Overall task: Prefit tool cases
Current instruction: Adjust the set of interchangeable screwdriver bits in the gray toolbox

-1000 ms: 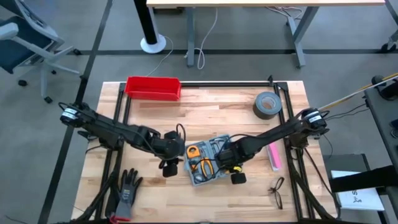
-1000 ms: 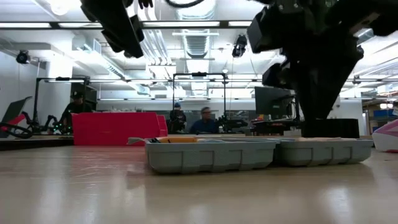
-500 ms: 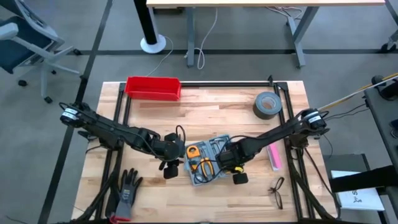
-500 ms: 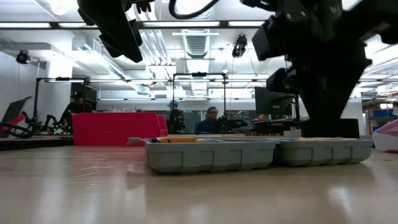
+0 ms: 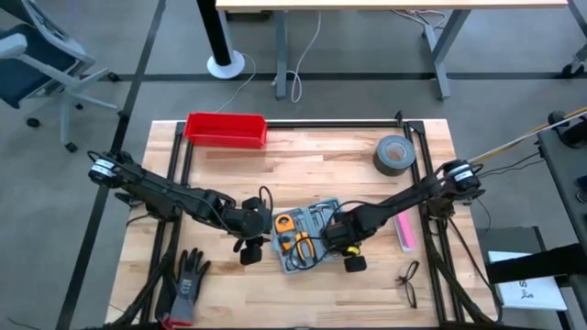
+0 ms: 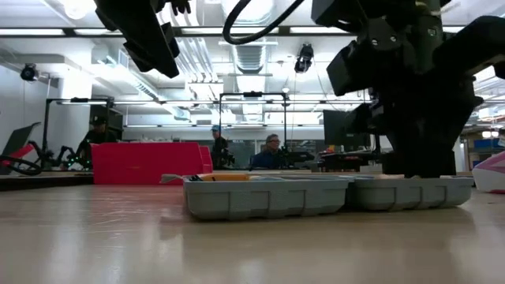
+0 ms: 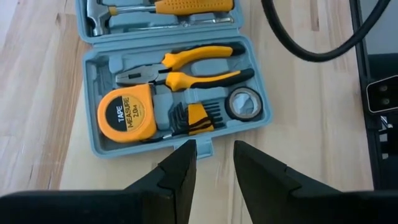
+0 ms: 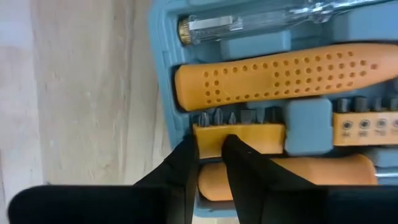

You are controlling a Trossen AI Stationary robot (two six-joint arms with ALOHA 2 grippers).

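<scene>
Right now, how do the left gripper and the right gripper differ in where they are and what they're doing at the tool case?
The left gripper hangs off the edge of the open tool case, by the half with the tape measure; the right gripper is down inside the other half. The left gripper's fingers are apart around nothing; the right's are part open over the yellow bit holder. Both are dark two-finger grippers.

Red bin (image 5: 226, 129), tape roll (image 5: 393, 154), glove (image 5: 187, 282), glasses (image 5: 408, 283).

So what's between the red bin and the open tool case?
Only bare wooden tabletop between red rectangular plastic bin and grey-blue plastic hinged tool case, per the high view.
</scene>
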